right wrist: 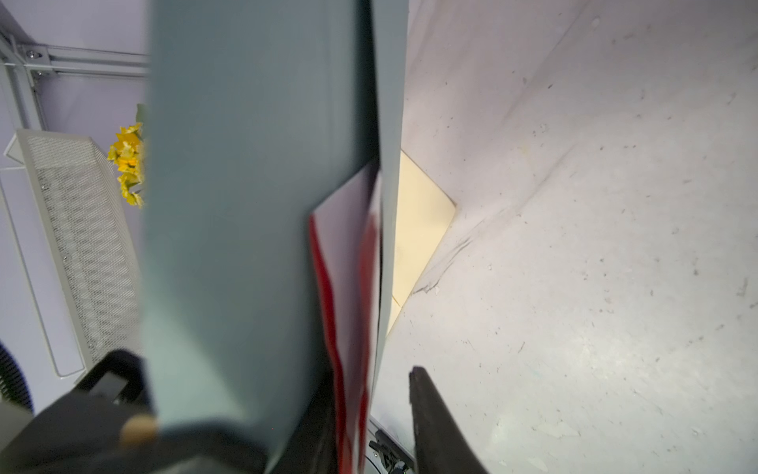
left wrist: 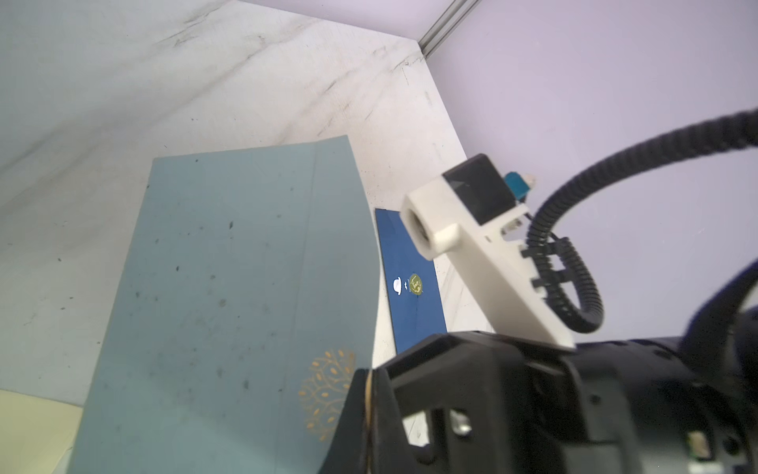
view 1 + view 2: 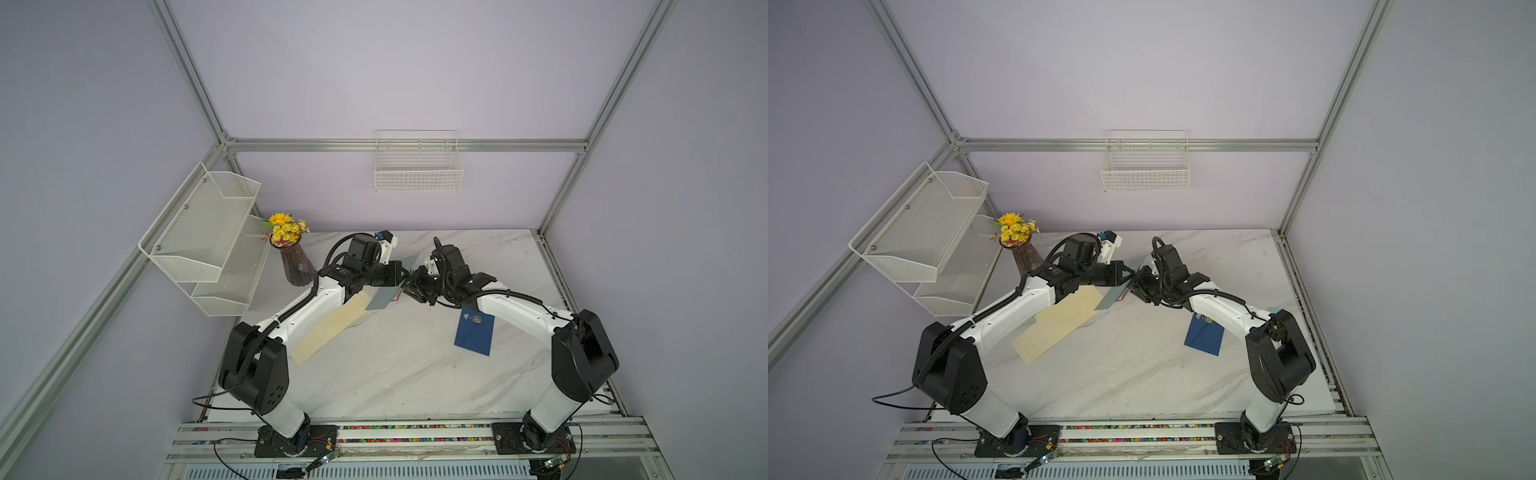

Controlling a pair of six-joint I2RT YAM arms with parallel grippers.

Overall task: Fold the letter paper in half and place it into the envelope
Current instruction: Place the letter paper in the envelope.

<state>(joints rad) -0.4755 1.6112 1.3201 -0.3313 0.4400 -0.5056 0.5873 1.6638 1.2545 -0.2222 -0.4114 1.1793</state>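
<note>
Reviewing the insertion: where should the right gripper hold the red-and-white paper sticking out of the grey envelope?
Pinch the paper by its exposed end, from the right arm's side, facing the mouth of the envelope. The rest looks tucked inside, and the left gripper holds it on edge.

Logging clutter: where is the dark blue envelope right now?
In both top views the dark blue envelope lies flat on the table, on the right side beside the right arm, apart from the grey-green envelope held up at centre.

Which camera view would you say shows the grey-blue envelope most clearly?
The left wrist view: the grey-blue envelope shows its broad face and gold emblem. Both top views show it small, seen obliquely; the right wrist view, close and blurred.
</note>
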